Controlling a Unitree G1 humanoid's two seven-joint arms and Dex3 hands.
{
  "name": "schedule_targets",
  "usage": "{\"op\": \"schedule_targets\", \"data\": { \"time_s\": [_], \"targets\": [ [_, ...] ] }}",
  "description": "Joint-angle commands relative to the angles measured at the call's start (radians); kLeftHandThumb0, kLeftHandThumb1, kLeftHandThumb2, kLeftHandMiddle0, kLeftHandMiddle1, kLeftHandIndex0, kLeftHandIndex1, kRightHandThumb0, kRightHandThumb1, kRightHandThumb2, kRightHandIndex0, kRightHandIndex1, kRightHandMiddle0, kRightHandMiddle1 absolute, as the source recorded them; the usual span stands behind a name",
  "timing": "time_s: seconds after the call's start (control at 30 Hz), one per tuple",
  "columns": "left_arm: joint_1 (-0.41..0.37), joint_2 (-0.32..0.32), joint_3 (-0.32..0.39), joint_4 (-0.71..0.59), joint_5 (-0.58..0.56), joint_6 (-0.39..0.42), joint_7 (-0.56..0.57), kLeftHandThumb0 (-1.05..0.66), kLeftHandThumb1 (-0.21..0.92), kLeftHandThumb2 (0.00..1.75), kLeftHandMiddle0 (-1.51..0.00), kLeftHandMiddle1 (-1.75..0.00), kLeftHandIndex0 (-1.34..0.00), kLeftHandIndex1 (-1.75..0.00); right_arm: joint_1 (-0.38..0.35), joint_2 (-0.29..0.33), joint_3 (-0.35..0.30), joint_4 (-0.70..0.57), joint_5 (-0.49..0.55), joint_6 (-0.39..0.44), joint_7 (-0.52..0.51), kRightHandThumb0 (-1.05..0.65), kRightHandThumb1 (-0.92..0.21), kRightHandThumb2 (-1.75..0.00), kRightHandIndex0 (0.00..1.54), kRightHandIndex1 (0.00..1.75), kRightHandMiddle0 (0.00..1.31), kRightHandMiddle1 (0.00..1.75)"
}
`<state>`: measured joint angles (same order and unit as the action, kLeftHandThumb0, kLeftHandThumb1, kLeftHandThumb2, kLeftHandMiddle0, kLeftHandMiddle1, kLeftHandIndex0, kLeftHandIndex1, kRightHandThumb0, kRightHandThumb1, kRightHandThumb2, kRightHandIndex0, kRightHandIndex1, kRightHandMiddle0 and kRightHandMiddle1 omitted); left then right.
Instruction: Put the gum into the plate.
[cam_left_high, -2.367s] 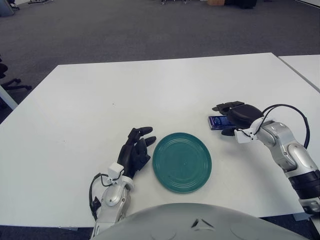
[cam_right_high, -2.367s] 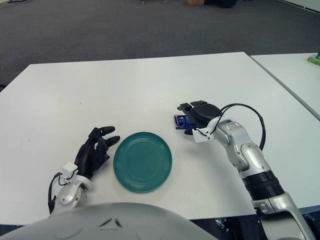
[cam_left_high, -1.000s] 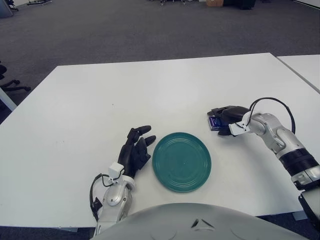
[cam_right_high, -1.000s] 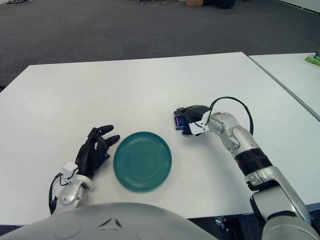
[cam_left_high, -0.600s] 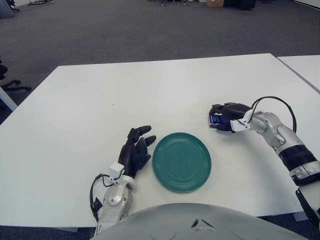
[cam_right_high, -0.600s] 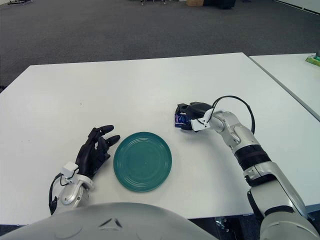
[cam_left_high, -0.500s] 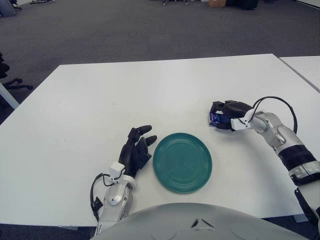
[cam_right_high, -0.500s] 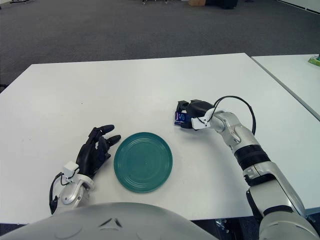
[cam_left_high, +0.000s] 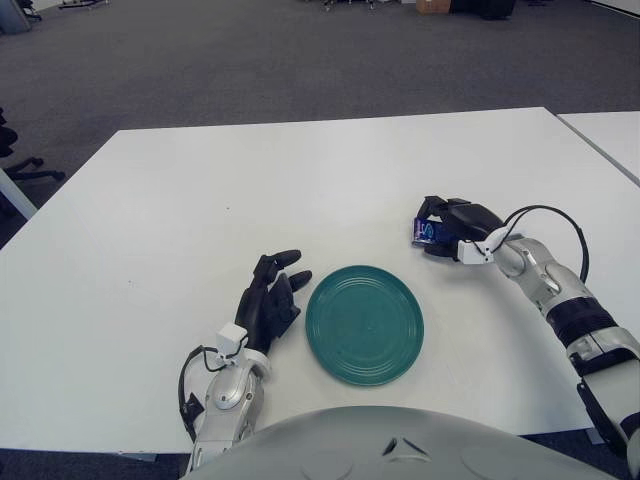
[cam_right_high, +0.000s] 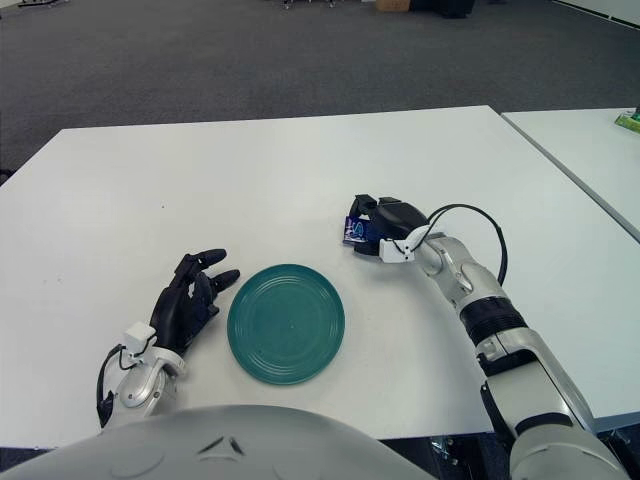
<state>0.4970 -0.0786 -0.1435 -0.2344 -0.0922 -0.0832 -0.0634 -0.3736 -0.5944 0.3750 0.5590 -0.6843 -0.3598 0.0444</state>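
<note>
A big white table (cam_left_high: 300, 180) stood on dark grey carpet (cam_left_high: 250, 60). A second white table (cam_right_high: 600, 150) stood just beside its right edge. Black chair legs (cam_left_high: 20, 165) showed past its left edge.

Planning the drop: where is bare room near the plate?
The green plate holds nothing. Bare table lies between it and the right hand gripping the gum. It is tight at its left rim, beside the left hand.
</note>
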Motion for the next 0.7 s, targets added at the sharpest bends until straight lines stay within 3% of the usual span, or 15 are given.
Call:
{"op": "schedule_targets", "data": {
  "time_s": [0.0,0.3,0.47,0.67],
  "targets": [
    [-0.015,0.006,0.014,0.006,-0.009,-0.009,-0.001,-0.85,0.92,0.89,-0.48,-0.74,-0.19,-1.17,0.026,-0.001,0.010,-0.004,-0.021,0.008,-0.018,-0.60,-0.92,-0.83,0.85,1.75,0.66,1.75],
    [-0.016,0.009,0.018,0.004,-0.011,-0.009,-0.004,-0.84,0.92,0.89,-0.48,-0.74,-0.18,-1.16,0.011,-0.024,-0.010,-0.147,-0.035,0.032,-0.009,-0.59,-0.92,-0.83,0.84,1.75,0.65,1.75],
    [-0.015,0.018,0.019,0.000,-0.006,-0.005,-0.004,-0.85,0.92,0.89,-0.48,-0.74,-0.18,-1.15,0.051,-0.033,-0.042,-0.432,-0.037,0.087,0.077,-0.58,-0.92,-0.81,0.86,1.75,0.69,1.75],
    [-0.015,0.026,0.021,0.005,-0.007,-0.008,-0.010,-0.85,0.92,0.88,-0.49,-0.75,-0.17,-1.15,0.101,-0.018,-0.046,-0.689,-0.021,0.133,0.190,-0.54,-0.92,-0.79,0.90,1.75,0.73,1.75]
  ]
}}
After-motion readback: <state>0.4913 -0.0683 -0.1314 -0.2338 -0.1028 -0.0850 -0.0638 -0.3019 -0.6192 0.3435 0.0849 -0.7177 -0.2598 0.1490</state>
